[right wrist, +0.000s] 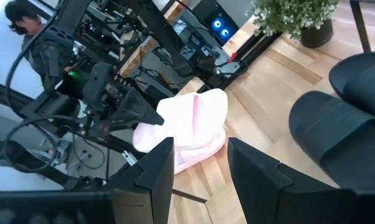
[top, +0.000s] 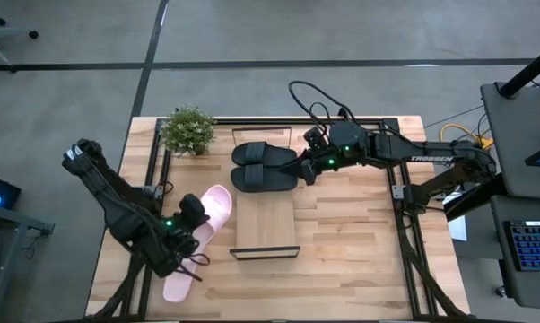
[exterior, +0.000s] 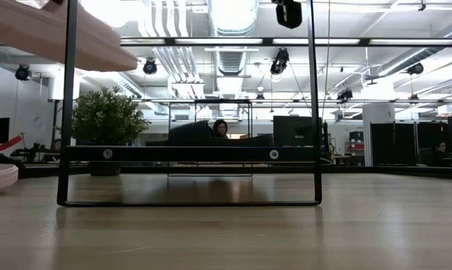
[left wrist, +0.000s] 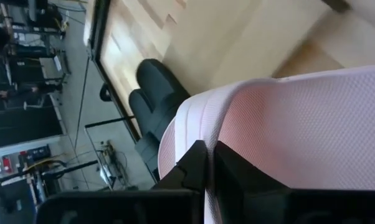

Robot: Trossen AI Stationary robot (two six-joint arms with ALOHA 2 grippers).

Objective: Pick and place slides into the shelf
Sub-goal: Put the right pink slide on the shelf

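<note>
Two black slides (top: 264,165) sit side by side at upper centre of the high view. One pink slide lies at lower left; another is held up in the left gripper. There is one shelf (top: 265,224), one potted plant (top: 187,130), and two robot arms.

Both arms are showing as dark, near-black jointed links. The right arm (top: 431,163) is carrying white "TROSSEN" lettering along its forearm, with black cables (top: 310,103) looping off its wrist. Small green lights are glowing near the right gripper (top: 308,170) and on the left arm (top: 131,215) beside the left gripper (top: 191,226). The fingers (right wrist: 253,171) are looking matte black and angular.
</note>
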